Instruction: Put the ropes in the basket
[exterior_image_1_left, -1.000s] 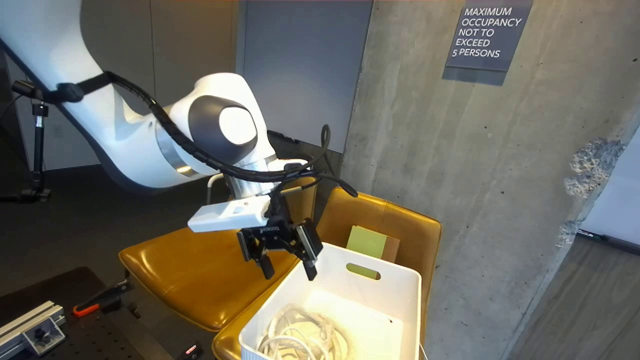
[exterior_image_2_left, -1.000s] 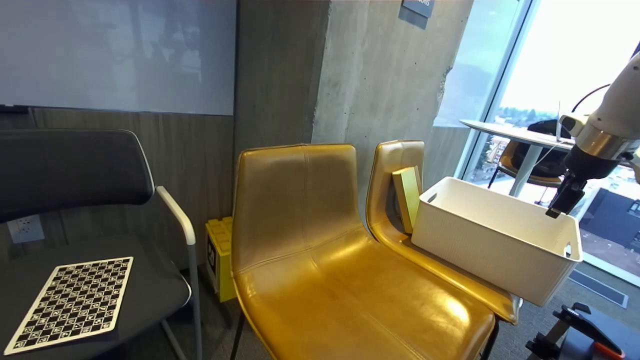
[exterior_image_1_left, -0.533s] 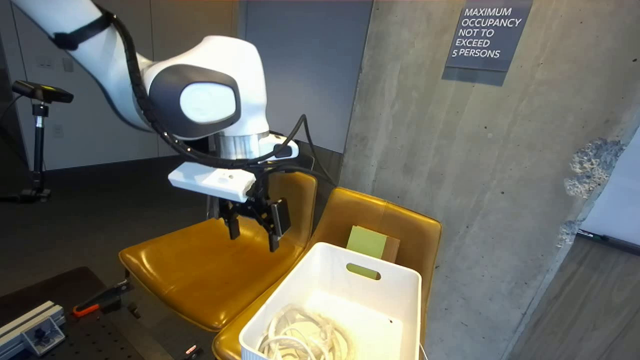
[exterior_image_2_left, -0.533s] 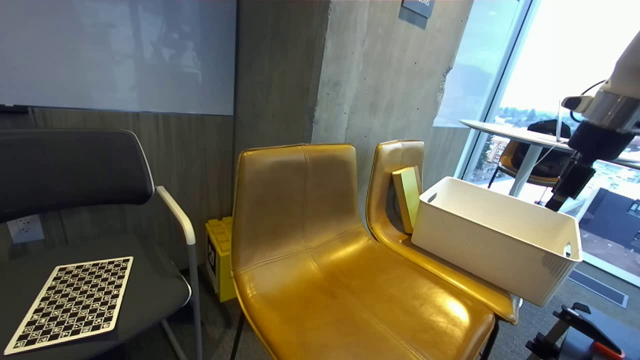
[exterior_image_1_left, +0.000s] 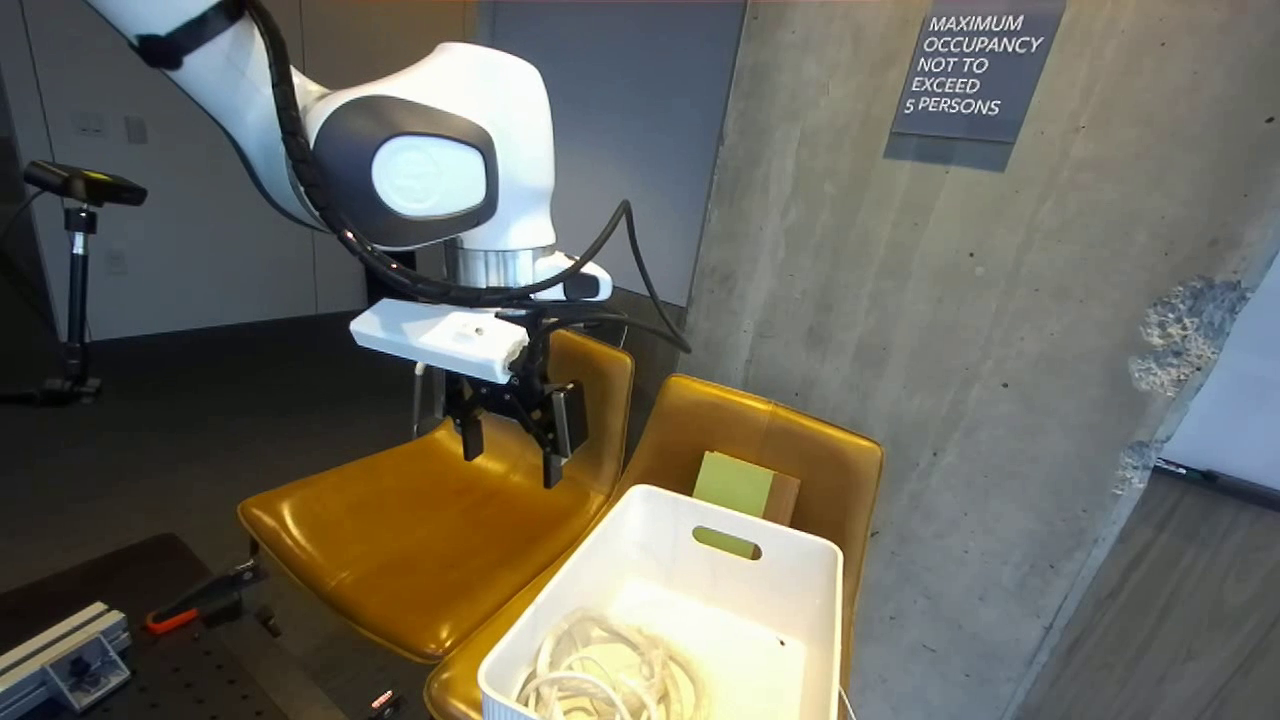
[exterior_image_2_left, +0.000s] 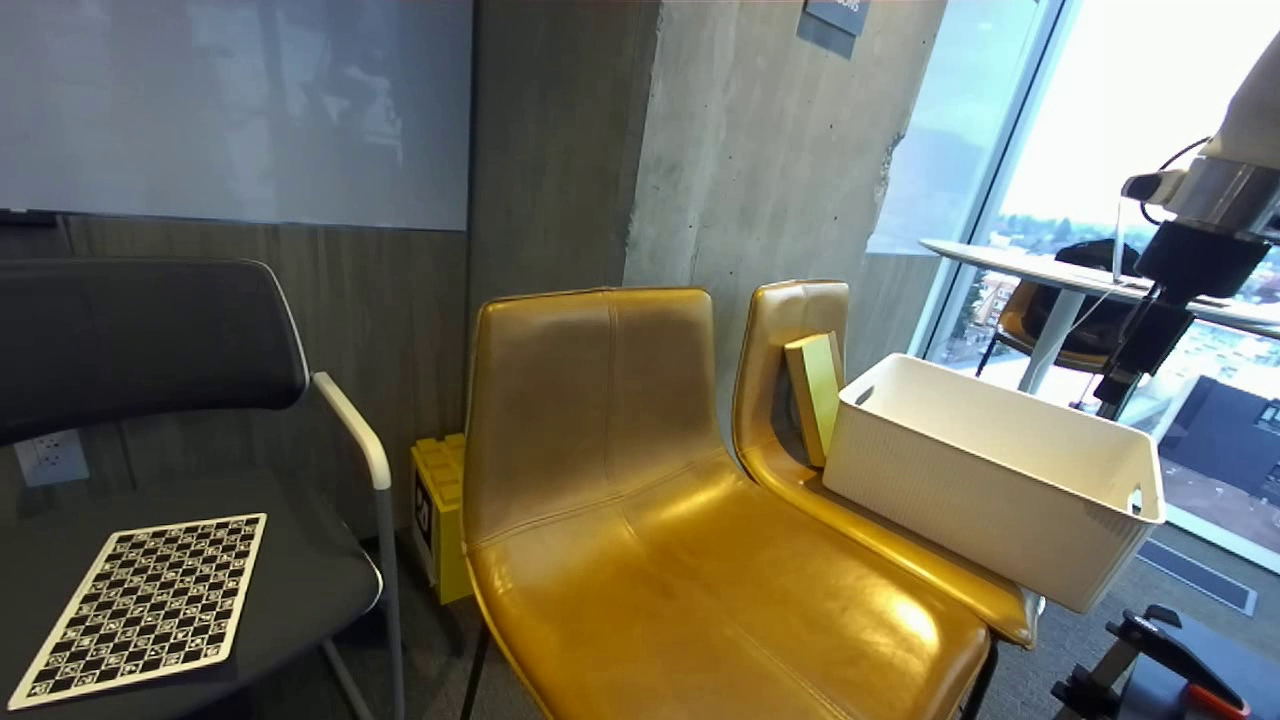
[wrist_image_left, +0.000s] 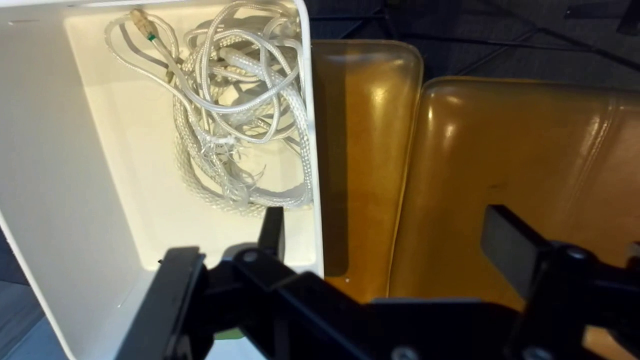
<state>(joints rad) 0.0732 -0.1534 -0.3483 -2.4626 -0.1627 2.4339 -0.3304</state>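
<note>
In the wrist view, one white basket (wrist_image_left: 45, 125) sits below and left of the gripper (wrist_image_left: 387, 232), containing tangled white ropes (wrist_image_left: 235, 107); their number cannot be told. The gripper's two fingers (wrist_image_left: 272, 232) stand apart. Two tan chairs (wrist_image_left: 480, 150) extend below it, rightward.

Looks like an office meeting room from here: occupancy sign (exterior_image_1_left: 975, 68) on concrete (exterior_image_1_left: 850, 300), whiteboard (exterior_image_2_left: 235, 110), mustard chairs (exterior_image_2_left: 600, 420), a tall window (exterior_image_2_left: 1130, 120).

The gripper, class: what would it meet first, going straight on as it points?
Probably the white basket's rim, seen between the fingers of the open gripper in the wrist view; depth is unclear, so it might instead reach a chair seat.
</note>
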